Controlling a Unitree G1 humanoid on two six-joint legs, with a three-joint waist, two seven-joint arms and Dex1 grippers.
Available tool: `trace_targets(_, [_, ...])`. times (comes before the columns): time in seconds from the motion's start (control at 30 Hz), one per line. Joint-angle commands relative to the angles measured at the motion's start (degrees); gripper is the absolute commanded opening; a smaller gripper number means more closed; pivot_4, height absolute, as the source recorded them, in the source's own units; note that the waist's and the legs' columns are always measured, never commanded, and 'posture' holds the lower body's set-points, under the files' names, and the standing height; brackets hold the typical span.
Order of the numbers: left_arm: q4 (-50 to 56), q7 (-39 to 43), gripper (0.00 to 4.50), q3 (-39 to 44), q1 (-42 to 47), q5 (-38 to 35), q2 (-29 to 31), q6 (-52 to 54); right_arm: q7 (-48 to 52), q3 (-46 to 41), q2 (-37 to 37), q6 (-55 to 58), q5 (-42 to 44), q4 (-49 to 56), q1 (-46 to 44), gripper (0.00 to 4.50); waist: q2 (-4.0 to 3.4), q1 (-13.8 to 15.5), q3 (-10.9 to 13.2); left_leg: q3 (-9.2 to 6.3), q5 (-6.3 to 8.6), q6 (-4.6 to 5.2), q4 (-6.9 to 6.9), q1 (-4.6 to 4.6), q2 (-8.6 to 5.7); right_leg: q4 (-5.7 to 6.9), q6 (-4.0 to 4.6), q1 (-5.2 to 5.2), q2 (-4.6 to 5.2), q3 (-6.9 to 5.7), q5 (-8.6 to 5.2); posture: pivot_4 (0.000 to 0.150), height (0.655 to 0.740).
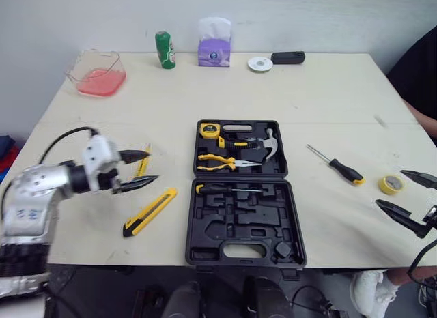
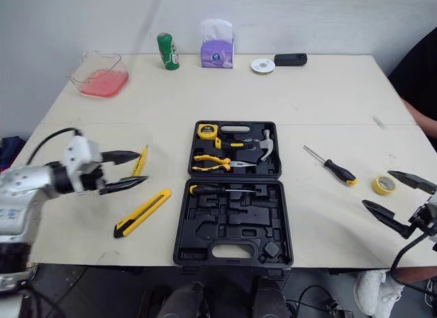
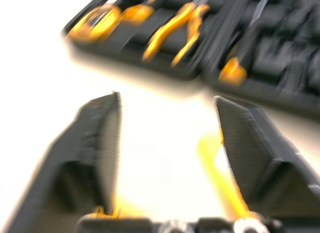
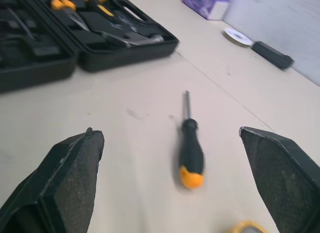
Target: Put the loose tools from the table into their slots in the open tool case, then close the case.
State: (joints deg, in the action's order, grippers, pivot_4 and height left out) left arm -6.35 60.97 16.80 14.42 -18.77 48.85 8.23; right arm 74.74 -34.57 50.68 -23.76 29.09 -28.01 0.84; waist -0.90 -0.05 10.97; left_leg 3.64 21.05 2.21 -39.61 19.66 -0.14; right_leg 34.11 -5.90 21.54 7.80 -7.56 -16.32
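Observation:
The black tool case (image 1: 205, 226) lies open mid-table, holding a tape measure (image 1: 209, 131), pliers (image 1: 222, 162), a hammer (image 1: 265, 145) and a screwdriver (image 1: 225, 190). Left of it lie a yellow utility knife (image 1: 150, 211) and a slim yellow tool (image 1: 142, 162). My left gripper (image 1: 149, 166) is open, its fingers in the air well above the slim yellow tool (image 3: 215, 168). A black-and-yellow screwdriver (image 1: 339, 166) and a yellow tape roll (image 1: 390, 185) lie right of the case. My right gripper (image 2: 377, 188) is open at the table's right edge, near the tape roll and pointing toward the screwdriver (image 4: 191, 153).
Along the far edge stand a pink container (image 1: 97, 74), a green can (image 1: 164, 50), a purple tissue box (image 1: 214, 41), a white disc (image 1: 260, 63) and a black device (image 1: 287, 57). A person in dark clothing (image 1: 420, 72) is at the right.

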Motion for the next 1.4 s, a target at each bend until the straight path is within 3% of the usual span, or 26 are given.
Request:
trace_targets(0.03, [-6.51, -3.87, 4.47, 11.06, -5.26, 0.28, 2.93, -4.19, -1.36, -4.63, 2.36, -3.24, -0.55, -7.16, 1.54, 4.50, 0.01, 0.00, 0.01, 0.00, 0.00, 0.00, 0.08, -0.02, 0.00, -0.03, 0.02, 0.03, 0.02, -0.01, -0.01, 0.150, 0.7400])
trace_targets(0.33, [-20.21, -14.90, 4.47, 29.16, -17.49, -0.48, 3.56, -8.91, -7.88, -9.61, 5.13, -9.01, -2.04, -24.20, 5.41, 4.50, 0.00, -0.14, 0.03, 0.14, 0.17, -0.29, 0.61, -0.23, -0.05, -0.23, 0.08, 0.06, 0.22, -0.01, -0.04, 0.150, 0.7400])
trace_targets(0.57, [-20.98, -16.69, 4.47, 32.79, -23.91, -1.27, 2.25, -9.16, -14.31, -11.59, 5.93, -10.78, -2.28, -31.76, 8.67, 4.50, -0.03, -0.16, 0.03, 0.19, 0.27, -0.44, 0.66, -0.36, -0.07, -0.10, 0.11, 0.06, 0.34, 0.04, -0.06, 0.150, 0.7400])
trace_targets(0.83, [-16.67, -18.21, 4.47, 33.51, -27.79, -2.73, 0.10, -8.37, -14.78, -9.86, 5.03, -10.37, -2.33, -31.03, 6.67, 4.50, -0.05, -0.41, 0.03, 0.22, 0.29, -0.47, 0.74, -0.40, -0.06, -0.10, 0.15, 0.11, 0.35, 0.09, -0.08, 0.150, 0.7400])
trace_targets(1.1, [-3.85, -16.58, 4.47, 30.30, -25.83, -6.94, -1.05, -3.30, -12.06, -7.77, 3.59, -7.81, -0.88, -25.01, 3.32, 4.50, -0.07, -0.03, 0.04, 0.23, 0.29, -0.47, 0.73, -0.39, -0.06, -0.11, 0.15, 0.11, 0.36, 0.08, -0.08, 0.150, 0.7400])
trace_targets(1.4, [13.51, -12.47, 4.47, 19.18, -16.67, -12.93, 1.31, 6.16, -15.57, -3.75, 3.32, 14.25, 1.47, 4.42, 5.04, 4.50, -0.18, -0.01, 0.09, 0.22, 0.29, -0.49, 0.77, -0.32, -0.06, -0.10, 0.15, 0.15, 0.32, 0.07, -0.08, 0.150, 0.7400])
